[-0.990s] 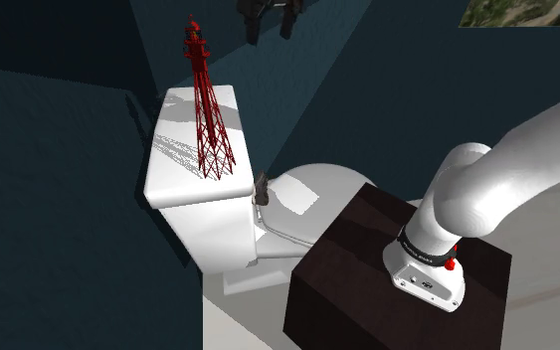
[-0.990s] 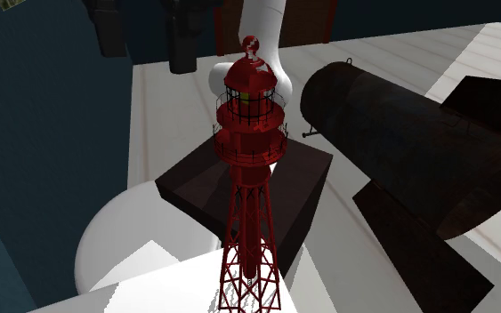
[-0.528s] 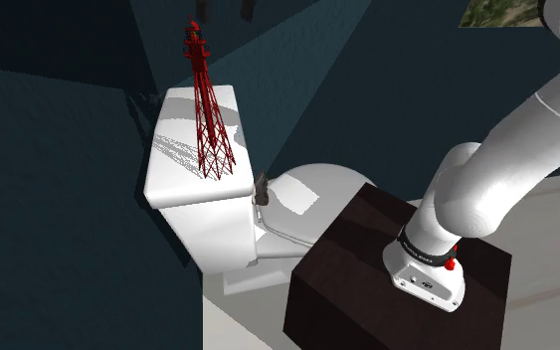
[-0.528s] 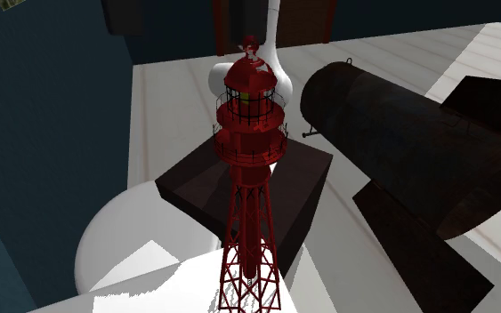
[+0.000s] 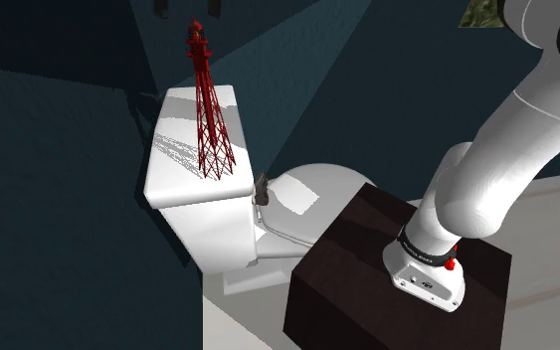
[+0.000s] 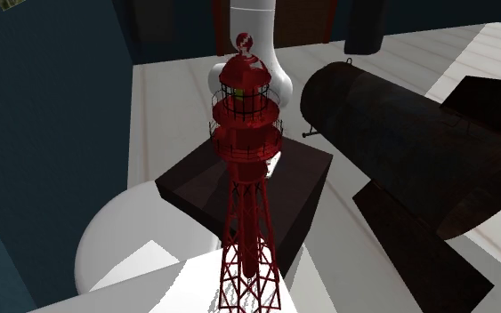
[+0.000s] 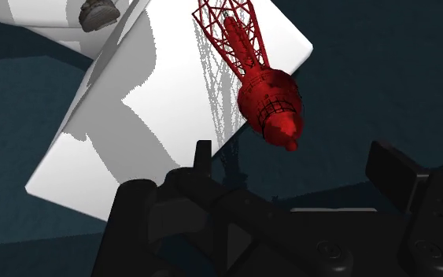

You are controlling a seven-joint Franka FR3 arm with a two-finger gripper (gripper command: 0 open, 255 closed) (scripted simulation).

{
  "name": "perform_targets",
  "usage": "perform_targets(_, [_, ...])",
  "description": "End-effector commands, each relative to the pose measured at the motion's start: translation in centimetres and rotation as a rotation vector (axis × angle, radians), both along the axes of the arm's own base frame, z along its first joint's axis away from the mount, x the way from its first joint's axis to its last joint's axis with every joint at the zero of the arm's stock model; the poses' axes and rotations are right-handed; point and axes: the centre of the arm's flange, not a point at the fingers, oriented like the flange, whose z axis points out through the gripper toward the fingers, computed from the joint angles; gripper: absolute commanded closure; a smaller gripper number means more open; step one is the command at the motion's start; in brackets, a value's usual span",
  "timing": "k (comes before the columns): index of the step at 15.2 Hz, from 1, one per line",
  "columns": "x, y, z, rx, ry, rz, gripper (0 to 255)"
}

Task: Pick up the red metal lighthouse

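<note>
Wrist view: the gripper (image 7: 297, 157) is spread wide, holding nothing, and looks down along the red lighthouse (image 7: 267, 98), whose rounded lantern end lies ahead of the gap between the fingers and is not touched by either. The lighthouse stands upright by its open lattice legs on the white lid (image 7: 133, 118) of a toilet tank (image 5: 208, 234), close to the edge nearest the toilet bowl (image 5: 312, 189). In the shoulder view the change over the last second is plain. The dark fingertips (image 5: 213, 7), earlier at the top edge and well to the right of the tower, have travelled leftward and now sit one to each side of its tip, above it. The white arm (image 5: 506, 149) has swung up with them from the dark stand (image 5: 367, 259). The lighthouse itself (image 5: 208, 119) keeps the same place on the lid in that view. The second exterior view agrees: the tower (image 6: 246, 124) rises in the foreground, and the dark finger shapes that stood together on its left now appear at the top edge on both sides of it. This is judged to be the end of the alignment step. With the gripper centred over the tower, what remains is a straight descent until the lantern sits between the fingers, then closing and lifting. The tall, narrow tower may tip if a finger strikes it off-centre on the way down.
</note>
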Motion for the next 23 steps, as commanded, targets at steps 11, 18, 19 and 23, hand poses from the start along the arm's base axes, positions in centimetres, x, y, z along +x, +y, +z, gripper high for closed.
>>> perform_targets(11, [0.0, 0.2, -2.5, 0.001, 0.0, 0.0, 255])
perform_targets(18, [0.1, 0.1, -0.8, 0.001, 0.0, 0.0, 255])
perform_targets(19, [0.1, 0.1, -0.3, 0.001, 0.0, 0.0, 255])
perform_targets(23, [0.1, 0.1, 1.8, 0.001, 0.0, 0.0, 255])
